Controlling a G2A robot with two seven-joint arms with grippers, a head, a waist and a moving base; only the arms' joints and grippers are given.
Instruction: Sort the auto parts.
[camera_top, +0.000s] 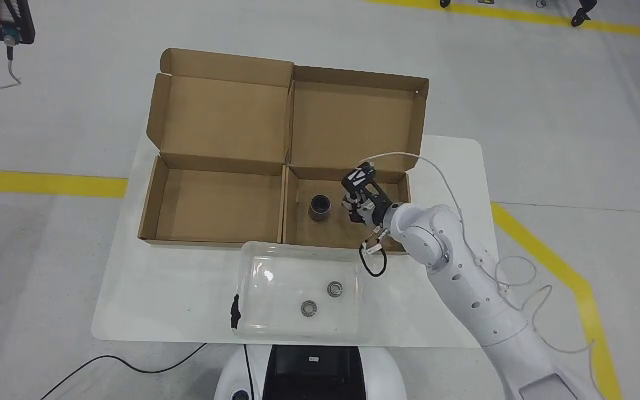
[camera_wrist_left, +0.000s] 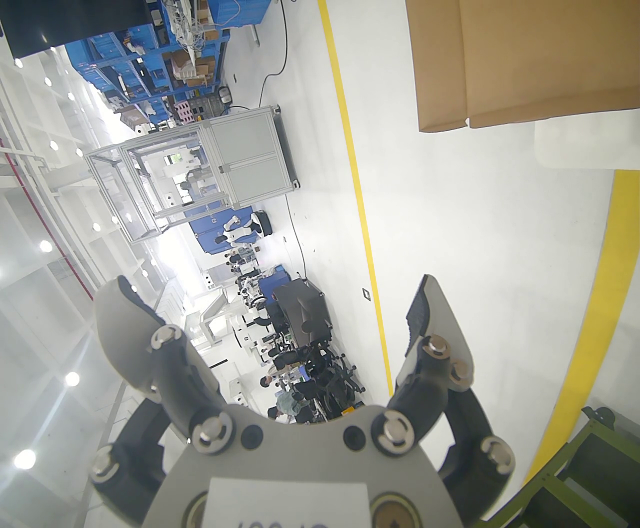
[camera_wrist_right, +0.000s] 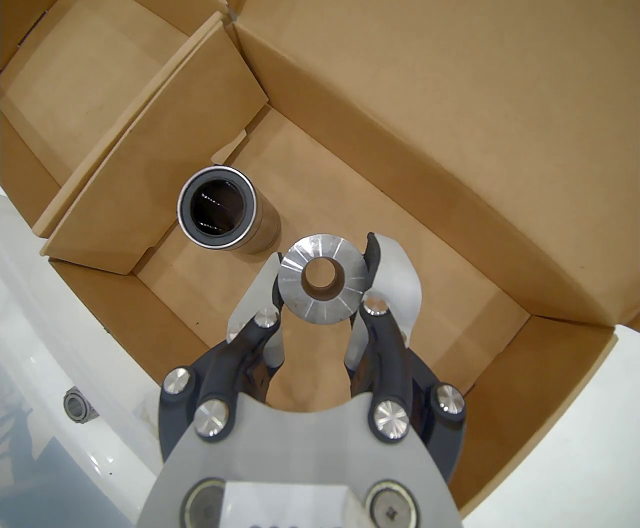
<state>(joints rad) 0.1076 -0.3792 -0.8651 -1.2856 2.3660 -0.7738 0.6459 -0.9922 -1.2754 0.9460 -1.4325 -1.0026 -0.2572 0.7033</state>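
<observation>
**Sorting station: right end effector clamped on metal ring over the right box**

1. Right end effector (camera_wrist_right: 322, 255). Both fingers are closed against the rim of a metal ring (camera_wrist_right: 295, 282), which is clamped between them. In the top view the end effector (camera_top: 358, 208) is seen over the right cardboard box, toward its right half.

2. Metal ring. A silver disc with a round central hole and fine radial marks on its face. It is held above the box floor; contact with the floor cannot be told.

3. Cylindrical sleeve (camera_wrist_right: 220, 210). A steel cylinder with a dark hollow bore is stood upright on the floor of the right box, apart from the held ring and toward the side adjoining the left box. In the top view it is marked at (camera_top: 320, 206).

4. Right cardboard box (camera_top: 396, 182). It is open, with its lid raised at the far side.

5. Left cardboard box (camera_top: 200, 205). It is open, lid likewise raised, and set wall to wall with the right box.

6. Clear plastic bin (camera_top: 262, 262). It is placed on the desk just beside the near wall of the boxes. Two small round parts are lying in it, (camera_top: 335, 290) and (camera_top: 309, 308), near each other but apart. One of them is glimpsed from the right wrist (camera_wrist_right: 75, 405).

7. Desk (camera_top: 140, 300). A white top, by which boxes and bin are carried.

8. Left end effector (camera_wrist_left: 272, 287). The fingers are spread apart with nothing between them; it is held away from the desk, with the floor and the cardboard lids (camera_wrist_left: 500, 60) beyond it.
</observation>
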